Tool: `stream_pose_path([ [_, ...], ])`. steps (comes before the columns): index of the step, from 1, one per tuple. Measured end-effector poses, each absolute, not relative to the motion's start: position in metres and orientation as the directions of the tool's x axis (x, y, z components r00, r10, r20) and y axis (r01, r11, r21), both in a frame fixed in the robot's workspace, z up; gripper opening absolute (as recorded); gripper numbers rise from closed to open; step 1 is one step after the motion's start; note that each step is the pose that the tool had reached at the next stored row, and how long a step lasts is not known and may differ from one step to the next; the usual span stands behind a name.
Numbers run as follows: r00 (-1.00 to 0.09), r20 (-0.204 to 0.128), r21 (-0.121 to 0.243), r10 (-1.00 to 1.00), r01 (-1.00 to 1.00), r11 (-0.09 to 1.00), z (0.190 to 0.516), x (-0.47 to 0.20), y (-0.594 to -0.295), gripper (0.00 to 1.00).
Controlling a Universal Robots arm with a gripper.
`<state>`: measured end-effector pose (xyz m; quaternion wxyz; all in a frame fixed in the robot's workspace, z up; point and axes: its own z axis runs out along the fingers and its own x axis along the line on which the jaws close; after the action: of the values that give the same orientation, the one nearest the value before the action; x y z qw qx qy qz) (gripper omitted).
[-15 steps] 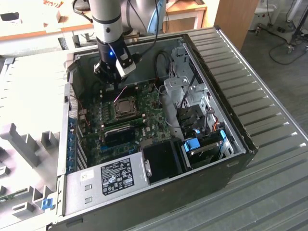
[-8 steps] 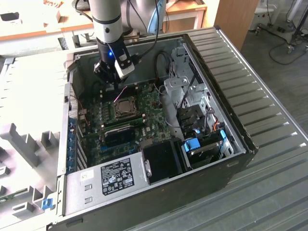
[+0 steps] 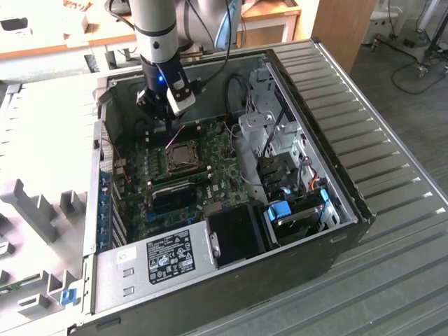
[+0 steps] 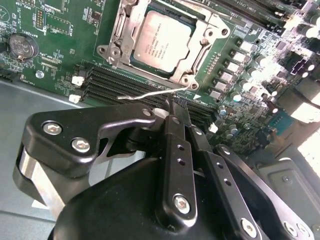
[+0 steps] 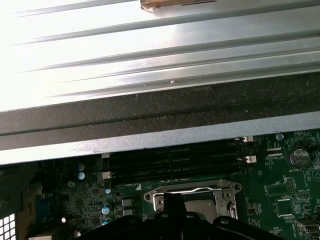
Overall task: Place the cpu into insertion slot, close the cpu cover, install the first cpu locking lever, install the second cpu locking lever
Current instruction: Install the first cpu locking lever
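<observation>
Second wrist view: cpu cover (image 4: 116,35) cut off by frame edge; gripper (image 4: 172,104) body hides board (image 4: 60,30) beneath. First wrist view: gripper hides most of cpu cover. Exterior view: arm (image 3: 155,35) cut off at upper edge.

Grey tubular arm (image 3: 155,28) at the exterior view's upper left, with a blue wrist light (image 3: 160,78). Black gripper (image 4: 172,111) of linked bars, fastened by silver hex screws (image 4: 181,202).

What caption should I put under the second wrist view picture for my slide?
Gripper close to the thin wire lever, with the cpu lying in its socket under the cover.
</observation>
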<state>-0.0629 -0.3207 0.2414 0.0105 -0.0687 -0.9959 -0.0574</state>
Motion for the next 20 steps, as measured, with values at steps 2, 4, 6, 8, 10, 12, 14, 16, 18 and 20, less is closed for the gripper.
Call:
stream_pose_path([
  [2, -0.990, 0.031, 0.129, 0.135, 0.138, 0.982, 0.2413, -0.0629, -0.3206, 0.11],
  [4, -0.990, 0.030, 0.132, 0.135, 0.138, 0.982, 0.2412, -0.0629, -0.3205, 0.11],
  [6, -0.991, 0.023, 0.134, 0.135, 0.137, 0.982, 0.2405, -0.0630, -0.3206, 0.11],
  [8, -0.991, 0.009, 0.136, 0.135, 0.135, 0.982, 0.2396, -0.0630, -0.3206, 0.11],
  [10, -0.991, -0.008, 0.138, 0.135, 0.133, 0.982, 0.2388, -0.0630, -0.3207, 0.11],
  [12, -0.990, -0.028, 0.140, 0.135, 0.130, 0.982, 0.2379, -0.0630, -0.3206, 0.11],
  [14, -0.990, -0.040, 0.147, 0.135, 0.128, 0.981, 0.2373, -0.0630, -0.3206, 0.11],
  [16, -0.990, -0.039, 0.164, 0.136, 0.128, 0.978, 0.2368, -0.0630, -0.3206, 0.11],
  [18, -0.990, -0.036, 0.183, 0.137, 0.128, 0.975, 0.2364, -0.0630, -0.3206, 0.11],
  [20, -0.990, -0.036, 0.185, 0.137, 0.128, 0.974, 0.2361, -0.0630, -0.3205, 0.11],
])
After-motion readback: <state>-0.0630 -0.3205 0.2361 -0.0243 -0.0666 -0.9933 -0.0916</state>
